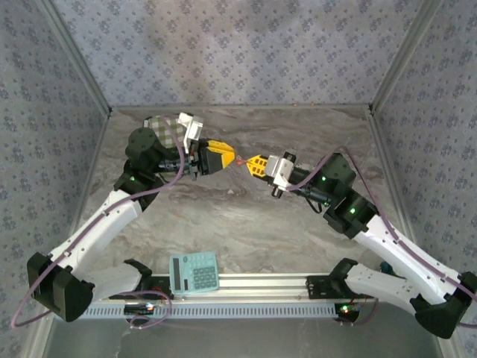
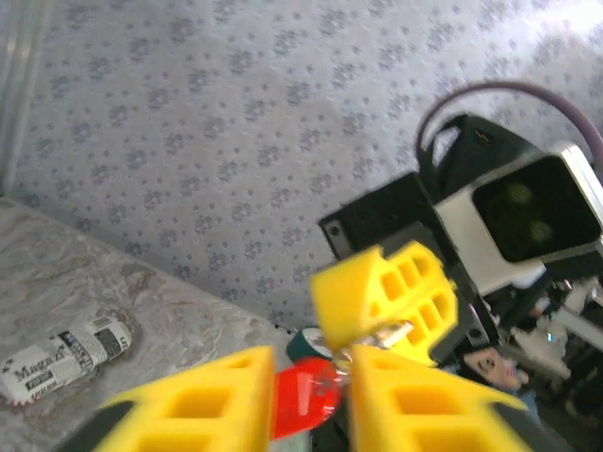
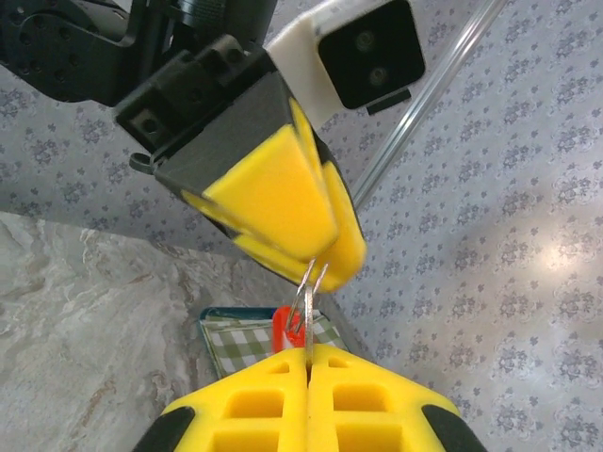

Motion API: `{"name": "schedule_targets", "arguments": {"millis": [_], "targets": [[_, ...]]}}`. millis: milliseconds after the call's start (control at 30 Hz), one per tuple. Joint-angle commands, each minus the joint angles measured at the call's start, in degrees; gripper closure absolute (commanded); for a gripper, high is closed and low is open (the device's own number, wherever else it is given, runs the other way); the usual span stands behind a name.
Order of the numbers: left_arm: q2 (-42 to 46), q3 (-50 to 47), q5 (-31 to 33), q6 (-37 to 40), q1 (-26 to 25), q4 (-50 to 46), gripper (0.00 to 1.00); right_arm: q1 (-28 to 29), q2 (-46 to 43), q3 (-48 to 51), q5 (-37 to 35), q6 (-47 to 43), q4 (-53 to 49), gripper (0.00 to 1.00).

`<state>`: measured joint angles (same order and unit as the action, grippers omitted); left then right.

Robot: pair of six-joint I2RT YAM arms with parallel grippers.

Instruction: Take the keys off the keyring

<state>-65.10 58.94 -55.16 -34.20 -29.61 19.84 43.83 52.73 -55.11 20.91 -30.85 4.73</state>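
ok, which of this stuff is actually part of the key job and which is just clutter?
Job: keys, keyring, left gripper, right gripper.
Lying about: teal calculator, rolled newspaper, checked box.

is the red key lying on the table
No, the red key hangs in the air from the metal keyring pinched by the right pincer.

Arms reach inward; left end effector (image 1: 231, 157) partly open and right end effector (image 1: 250, 163) clamped, tips nearly meeting.
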Motion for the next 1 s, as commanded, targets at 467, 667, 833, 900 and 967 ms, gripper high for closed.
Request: {"name": "schedule_targets", "arguments": {"millis": [467,667,833,900,967], "targets": [[1.18,5.91,-0.63,13.48,-2.06,-13.14,0.3,-0.42,0.31,-3.08,2.03,0.74,-2.46,1.0],[0.02,6.9,-1.45,13.96,-2.87,-13.29,0.29,-0.42,0.66,-3.0,2.23,1.27,-2.1,1.0],[-0.62,7.07,-2.3,14.06,-3.26,-13.53,0.44,-0.42,0.71,-3.21,2.21,1.3,-1.96,1.0],[-0.85,7.02,-2.57,14.07,-3.55,-13.42,0.49,-0.42,0.71,-3.2,2.38,1.34,-1.95,1.0],[-1.07,7.23,-2.73,13.94,-3.68,-13.42,0.58,-0.42,0.8,-3.19,2.38,1.32,-1.98,1.0]]}}
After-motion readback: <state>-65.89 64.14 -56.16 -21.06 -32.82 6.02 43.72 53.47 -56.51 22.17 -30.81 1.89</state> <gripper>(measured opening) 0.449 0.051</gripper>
